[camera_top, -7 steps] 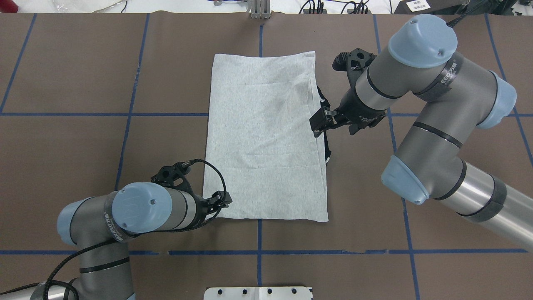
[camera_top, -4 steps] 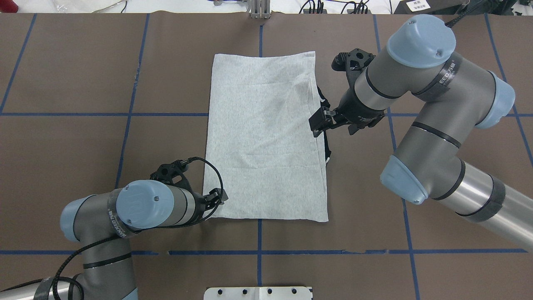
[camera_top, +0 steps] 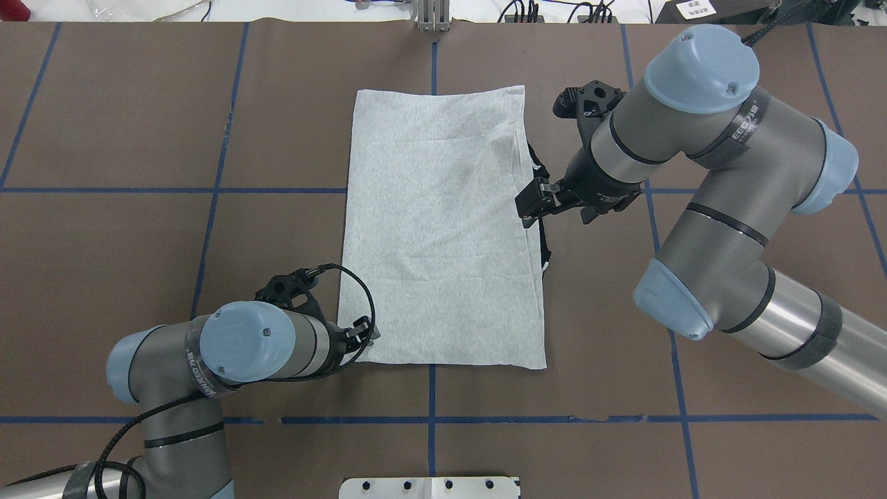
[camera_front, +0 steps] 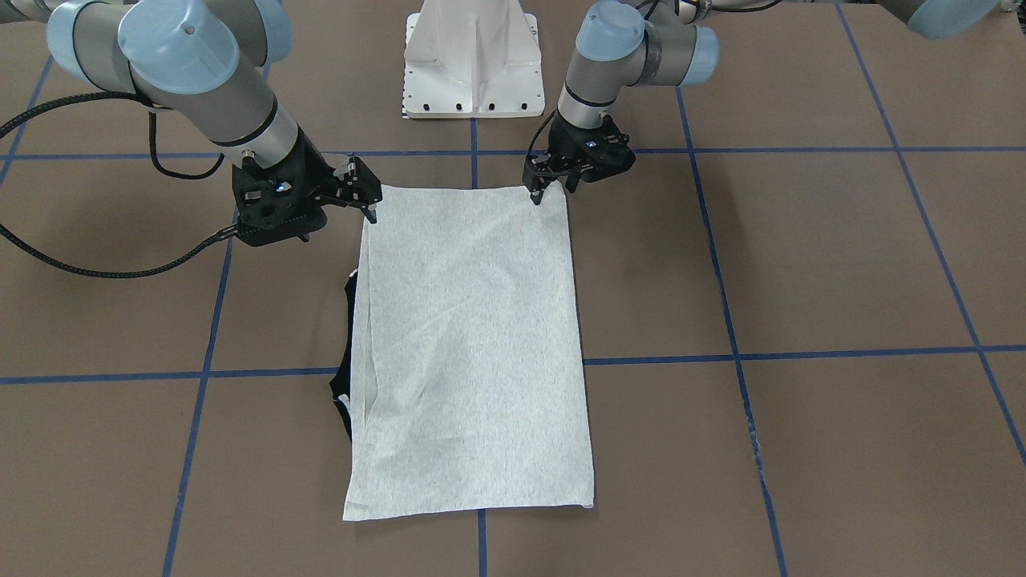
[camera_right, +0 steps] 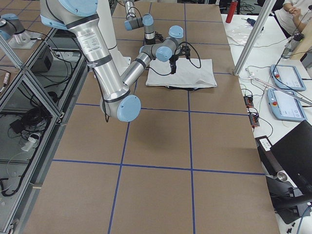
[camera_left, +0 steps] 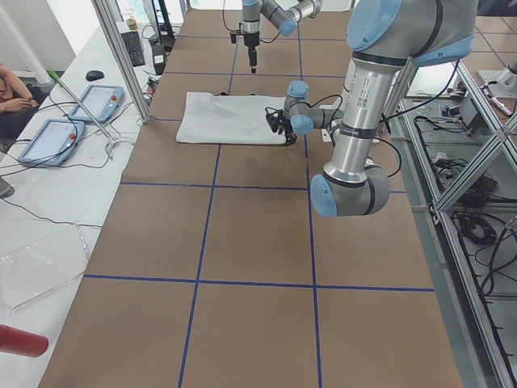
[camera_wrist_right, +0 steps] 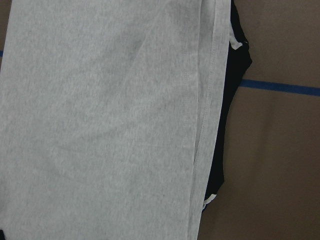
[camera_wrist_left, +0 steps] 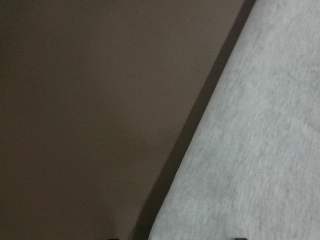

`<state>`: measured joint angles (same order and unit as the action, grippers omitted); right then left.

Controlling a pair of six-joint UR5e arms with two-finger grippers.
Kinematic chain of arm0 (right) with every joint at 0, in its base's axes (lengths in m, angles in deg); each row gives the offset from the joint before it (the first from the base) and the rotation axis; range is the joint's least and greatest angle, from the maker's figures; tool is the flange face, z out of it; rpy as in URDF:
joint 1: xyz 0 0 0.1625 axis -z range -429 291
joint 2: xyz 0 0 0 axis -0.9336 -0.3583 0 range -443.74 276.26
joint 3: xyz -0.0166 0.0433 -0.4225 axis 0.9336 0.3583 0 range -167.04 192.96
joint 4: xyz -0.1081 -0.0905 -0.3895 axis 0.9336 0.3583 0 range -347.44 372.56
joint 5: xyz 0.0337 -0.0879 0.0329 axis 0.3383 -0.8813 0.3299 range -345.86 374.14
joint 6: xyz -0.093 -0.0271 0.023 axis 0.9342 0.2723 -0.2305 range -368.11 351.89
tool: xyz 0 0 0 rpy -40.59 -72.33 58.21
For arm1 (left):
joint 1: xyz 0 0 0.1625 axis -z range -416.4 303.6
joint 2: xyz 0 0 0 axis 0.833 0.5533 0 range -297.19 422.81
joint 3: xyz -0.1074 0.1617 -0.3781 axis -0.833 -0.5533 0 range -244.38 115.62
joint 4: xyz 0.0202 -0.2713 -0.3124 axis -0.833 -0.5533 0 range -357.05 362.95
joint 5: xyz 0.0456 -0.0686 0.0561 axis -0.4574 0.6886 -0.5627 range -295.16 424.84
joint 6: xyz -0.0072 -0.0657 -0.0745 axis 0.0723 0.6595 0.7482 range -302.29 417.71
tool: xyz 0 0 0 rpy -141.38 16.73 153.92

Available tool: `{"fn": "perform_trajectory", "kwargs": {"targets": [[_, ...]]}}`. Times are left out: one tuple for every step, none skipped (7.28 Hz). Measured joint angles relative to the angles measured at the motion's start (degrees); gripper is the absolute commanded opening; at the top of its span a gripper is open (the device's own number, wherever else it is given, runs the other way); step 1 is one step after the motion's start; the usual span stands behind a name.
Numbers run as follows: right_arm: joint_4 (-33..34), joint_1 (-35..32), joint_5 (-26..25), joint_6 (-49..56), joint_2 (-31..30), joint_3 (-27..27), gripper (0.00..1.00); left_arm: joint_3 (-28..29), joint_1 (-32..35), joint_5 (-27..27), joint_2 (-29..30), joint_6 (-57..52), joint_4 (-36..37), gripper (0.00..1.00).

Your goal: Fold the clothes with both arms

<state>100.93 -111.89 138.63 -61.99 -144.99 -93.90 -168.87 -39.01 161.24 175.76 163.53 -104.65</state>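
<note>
Grey T-shirt (camera_top: 443, 229) flat; left claw (camera_top: 367, 335) spread at near corner; right claw (camera_top: 527, 210) spread above edge.

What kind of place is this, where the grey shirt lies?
Probably a robotics lab, not a home. The left arm and right arm stand at a table taped with a blue grid; teach pendants lie on a side bench.
</note>
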Motion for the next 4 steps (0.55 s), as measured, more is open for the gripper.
{"fn": "perform_trajectory", "kwargs": {"targets": [[0.0, -0.04, -0.02, 0.0, -0.03, 0.0, 1.0, -0.01, -0.04, 0.08, 0.12, 0.0, -0.01, 0.62], [0.03, -0.06, -0.03, 0.0, -0.05, -0.01, 1.0, 0.0, -0.06, 0.14, 0.24, 0.0, 0.0, 0.6], [0.04, -0.07, -0.04, 0.0, -0.05, -0.01, 1.0, 0.06, -0.07, 0.17, 0.3, 0.0, 0.0, 0.6], [0.03, -0.09, -0.04, 0.0, -0.07, -0.01, 1.0, 0.11, -0.08, 0.18, 0.32, 0.0, -0.03, 0.56]]}}
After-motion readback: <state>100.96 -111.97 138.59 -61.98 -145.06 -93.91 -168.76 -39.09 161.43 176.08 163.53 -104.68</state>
